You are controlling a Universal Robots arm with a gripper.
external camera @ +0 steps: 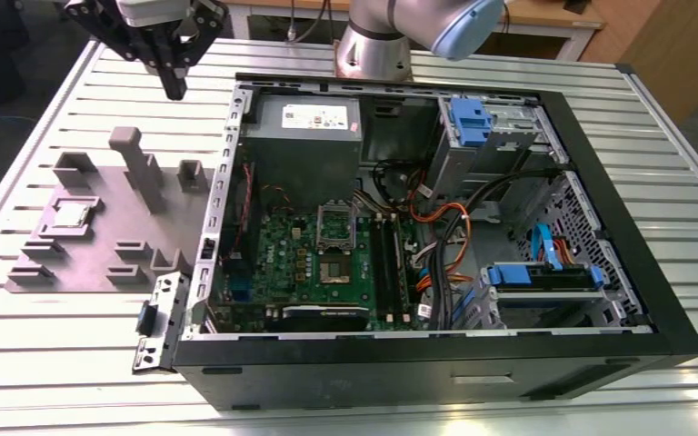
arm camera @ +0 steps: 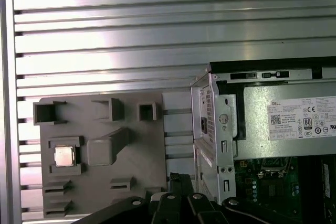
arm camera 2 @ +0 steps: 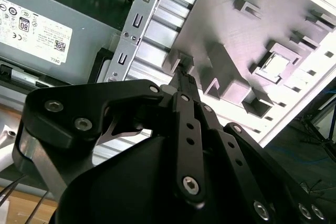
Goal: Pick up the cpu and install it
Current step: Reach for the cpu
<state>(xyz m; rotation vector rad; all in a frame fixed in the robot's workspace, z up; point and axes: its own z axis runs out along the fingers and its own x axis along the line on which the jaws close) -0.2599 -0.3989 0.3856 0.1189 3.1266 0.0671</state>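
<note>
The cpu (external camera: 70, 214) is a small silvery square lying in a raised holder on the grey fixture plate (external camera: 101, 238), at the exterior view's left. Both wrist views show the cpu (arm camera 2: 275, 65) (arm camera: 64, 156) in that holder. My gripper (external camera: 175, 89) hangs high above the far end of the plate, beside the computer case's wall. Its black fingers (arm camera 2: 181, 77) (arm camera: 178, 181) meet at the tips, shut on nothing. Inside the open case, the motherboard (external camera: 324, 263) carries the silvery socket frame (external camera: 334, 218).
The open black computer case (external camera: 446, 363) takes up the middle and right of the slatted metal table (external camera: 34, 127). Its grey power supply (external camera: 304, 136) sits at the far end, with cables and blue drive brackets (external camera: 541, 275) on the right. One tall post rises from the fixture plate.
</note>
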